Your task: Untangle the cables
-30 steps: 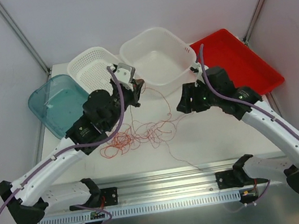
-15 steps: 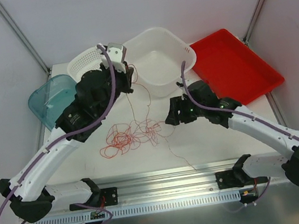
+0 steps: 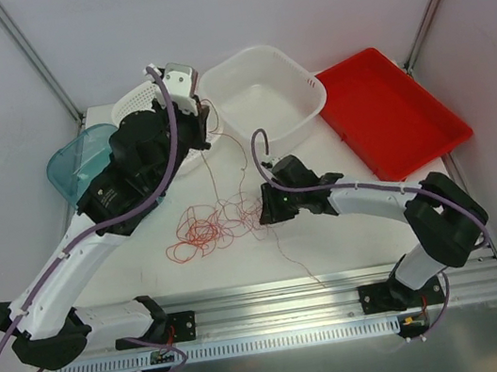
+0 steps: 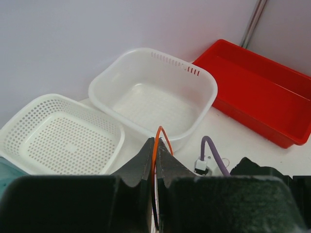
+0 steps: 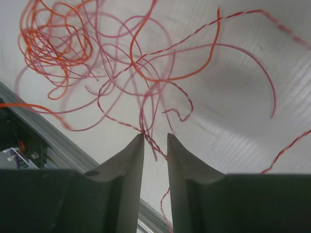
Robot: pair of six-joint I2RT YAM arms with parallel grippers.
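The cables [image 3: 221,224] are thin red-orange wires lying in a loose tangle on the white table, with one end trailing toward the front rail. My left gripper [image 3: 205,120] is raised near the baskets and shut on one orange strand [image 4: 163,133], which hangs down to the tangle. My right gripper [image 3: 266,211] is low at the tangle's right edge. In the right wrist view its jaws [image 5: 155,138] stand narrowly open with a few twisted strands [image 5: 151,136] running between the tips. The main knot [image 5: 56,41] lies beyond them to the upper left.
A white perforated basket [image 4: 63,141], a white tub [image 3: 266,92] and a red tray [image 3: 398,108] stand along the back. A teal bin [image 3: 73,163] sits at the left, partly under my left arm. An aluminium rail [image 3: 276,296] runs along the front edge.
My left gripper has lifted up and back to the left, its strand still hanging slack. My right arm has swung left and down onto the right edge of the tangle.
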